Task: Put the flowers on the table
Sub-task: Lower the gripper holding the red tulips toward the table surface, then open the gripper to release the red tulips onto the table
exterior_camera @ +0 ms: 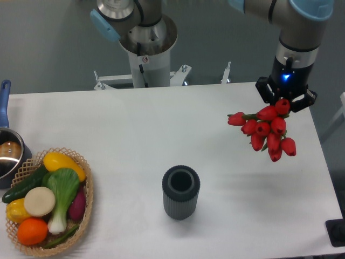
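Table [140,129] top is open across the middle and far side. Obstacles: dark ribbed vase [181,192] upright near centre, wicker basket [81,216] of produce at near left, pot [8,154] at left edge. Room around the vase on all sides.

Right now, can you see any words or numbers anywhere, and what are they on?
No words or numbers can be read.
The robot's base column has a small red-and-white sticker, too small and blurred to read.
The gripper shows only a blue light, no text.
The flowers, dark vase, basket and table carry no writing.
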`<move>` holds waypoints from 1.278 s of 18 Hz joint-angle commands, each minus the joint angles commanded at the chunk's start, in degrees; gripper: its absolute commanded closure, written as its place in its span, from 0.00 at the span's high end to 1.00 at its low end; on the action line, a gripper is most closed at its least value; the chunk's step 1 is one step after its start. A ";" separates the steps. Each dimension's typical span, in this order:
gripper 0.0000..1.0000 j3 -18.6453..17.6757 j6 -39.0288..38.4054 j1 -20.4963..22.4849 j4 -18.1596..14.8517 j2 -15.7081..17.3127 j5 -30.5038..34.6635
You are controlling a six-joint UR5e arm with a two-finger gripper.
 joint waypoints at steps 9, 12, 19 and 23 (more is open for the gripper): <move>0.00 -3.68 -0.88 -1.32 2.80 -4.31 -0.18; 0.00 -7.90 -0.88 -2.02 10.44 -5.45 0.09; 0.84 -7.82 -1.76 -1.93 11.25 -8.35 0.97; 1.00 -8.88 -1.76 -1.67 15.29 -7.65 1.23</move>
